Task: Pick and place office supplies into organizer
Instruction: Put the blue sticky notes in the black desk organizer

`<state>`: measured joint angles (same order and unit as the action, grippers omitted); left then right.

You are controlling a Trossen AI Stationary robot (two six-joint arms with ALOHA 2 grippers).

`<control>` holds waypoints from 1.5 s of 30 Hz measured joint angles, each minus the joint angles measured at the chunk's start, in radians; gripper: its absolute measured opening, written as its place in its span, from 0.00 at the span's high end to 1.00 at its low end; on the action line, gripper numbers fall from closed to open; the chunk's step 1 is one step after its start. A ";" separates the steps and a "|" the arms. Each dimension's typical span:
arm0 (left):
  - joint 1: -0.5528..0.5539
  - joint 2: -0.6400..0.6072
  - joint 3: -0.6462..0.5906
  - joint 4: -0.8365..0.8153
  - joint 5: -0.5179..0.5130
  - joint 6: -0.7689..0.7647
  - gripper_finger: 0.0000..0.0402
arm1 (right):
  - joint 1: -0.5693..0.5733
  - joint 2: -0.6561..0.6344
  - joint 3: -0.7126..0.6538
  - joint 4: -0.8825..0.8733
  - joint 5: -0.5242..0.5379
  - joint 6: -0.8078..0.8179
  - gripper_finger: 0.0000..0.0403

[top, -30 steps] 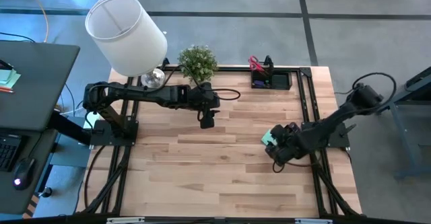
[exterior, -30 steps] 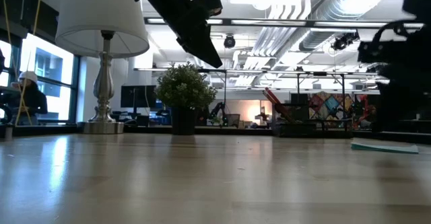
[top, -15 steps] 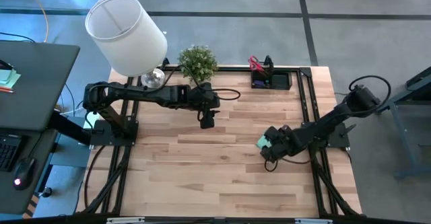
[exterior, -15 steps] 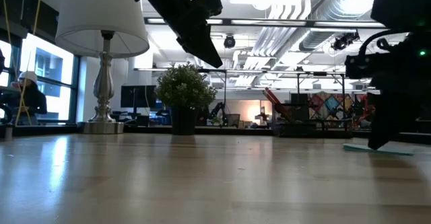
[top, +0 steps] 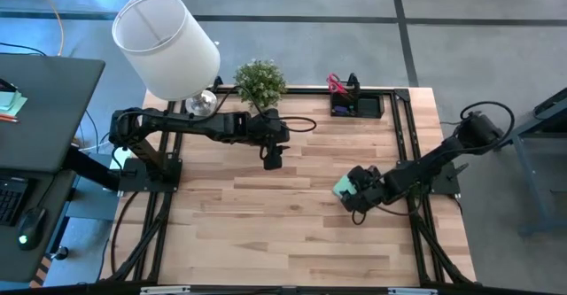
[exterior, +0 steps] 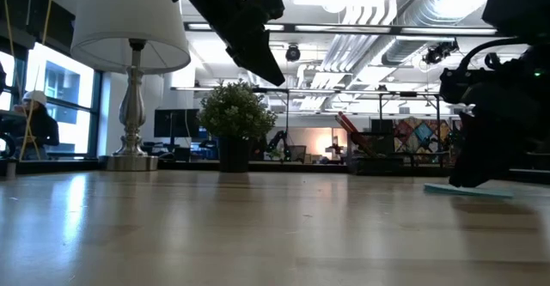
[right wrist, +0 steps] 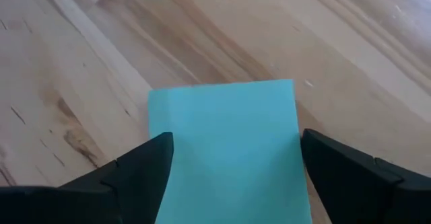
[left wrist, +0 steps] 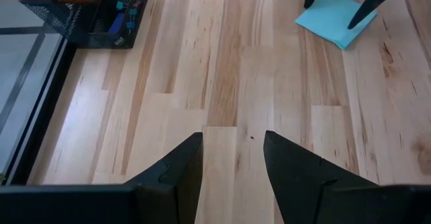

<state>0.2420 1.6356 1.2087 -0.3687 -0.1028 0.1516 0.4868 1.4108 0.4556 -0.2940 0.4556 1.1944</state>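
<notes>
the right end effector (right wrist: 232,167) stands wide, one finger on either side of the mint-green sticky-note pad (right wrist: 225,140), which lies flat on the tabletop (top: 266,215) toward the right side, well apart from the organizer (top: 356,105) at the far edge. in the low view the fingertips (exterior: 468,176) seem down at the pad's level, though whether they touch it i cannot tell. to do this step well, i judge the fingers should stay square to the pad's two opposite edges, sink until they nearly graze the wood, and only then close, since a thin flat pad would likely slip or skate if pinched high. the left end effector (left wrist: 232,160) hangs partly open and empty above the middle of the tabletop.
</notes>
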 joint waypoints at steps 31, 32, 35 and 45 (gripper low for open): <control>0.000 0.000 0.000 -0.017 -0.002 -0.009 0.64 | 0.067 0.236 0.113 0.017 0.181 0.019 0.59; 0.000 0.000 0.000 -0.018 -0.002 -0.009 0.64 | 0.071 0.230 0.113 0.016 0.179 0.016 0.62; 0.000 0.000 0.000 -0.018 -0.002 -0.008 0.64 | 0.077 0.191 0.107 -0.011 0.153 0.001 0.71; 0.000 0.000 0.000 -0.018 -0.002 -0.008 0.64 | 0.006 -0.061 0.102 -0.208 0.182 -0.081 0.98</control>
<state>0.2420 1.6356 1.2087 -0.3869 -0.1047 0.1436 0.4933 1.3497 0.5579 -0.5024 0.6378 1.1132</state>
